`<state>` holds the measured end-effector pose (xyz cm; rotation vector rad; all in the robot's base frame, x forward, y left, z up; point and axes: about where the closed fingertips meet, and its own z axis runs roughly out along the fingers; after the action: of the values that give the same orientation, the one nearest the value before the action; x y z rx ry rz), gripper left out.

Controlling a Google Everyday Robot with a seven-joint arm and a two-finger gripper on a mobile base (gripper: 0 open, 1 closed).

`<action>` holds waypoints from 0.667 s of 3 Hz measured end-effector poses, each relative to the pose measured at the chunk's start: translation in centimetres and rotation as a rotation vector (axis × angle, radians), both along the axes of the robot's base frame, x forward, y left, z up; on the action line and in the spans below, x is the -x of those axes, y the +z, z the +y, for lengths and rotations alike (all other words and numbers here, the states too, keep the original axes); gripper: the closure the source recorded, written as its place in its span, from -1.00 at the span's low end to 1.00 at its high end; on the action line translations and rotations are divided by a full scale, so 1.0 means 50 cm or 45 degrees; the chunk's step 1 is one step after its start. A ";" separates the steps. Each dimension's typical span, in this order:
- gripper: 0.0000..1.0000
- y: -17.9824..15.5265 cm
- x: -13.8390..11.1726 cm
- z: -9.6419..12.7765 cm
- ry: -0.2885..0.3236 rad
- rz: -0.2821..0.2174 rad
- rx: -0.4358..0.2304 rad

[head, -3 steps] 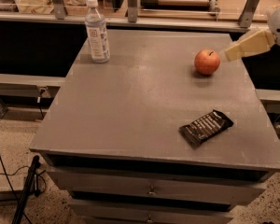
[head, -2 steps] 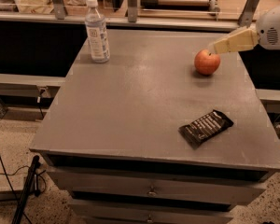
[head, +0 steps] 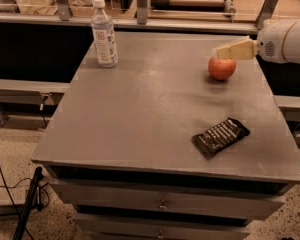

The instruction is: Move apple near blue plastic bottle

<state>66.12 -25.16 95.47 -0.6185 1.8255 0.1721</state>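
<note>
The red-orange apple (head: 222, 68) sits on the grey table top (head: 155, 109) at the far right. The blue plastic bottle (head: 104, 33), clear with a white cap and pale label, stands upright at the far left corner of the table. My gripper (head: 221, 51) reaches in from the right edge, its cream fingers pointing left just above the top of the apple. The white arm body (head: 285, 41) is behind it. The apple and the bottle are far apart.
A flat black snack wrapper (head: 220, 137) lies near the front right of the table. Drawers (head: 162, 204) are below the table top. A shelf with metal posts (head: 142, 4) runs behind the table. Cables lie on the floor at the left.
My gripper has moved left and down, from above and right of the apple to just above its top. The apple, bottle and wrapper have not moved.
</note>
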 end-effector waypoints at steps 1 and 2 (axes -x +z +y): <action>-1.00 -0.044 -0.018 0.013 -0.001 0.008 -0.026; -1.00 -0.087 -0.032 0.032 0.012 0.032 -0.044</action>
<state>67.71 -23.57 91.12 -0.6036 1.8402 0.2179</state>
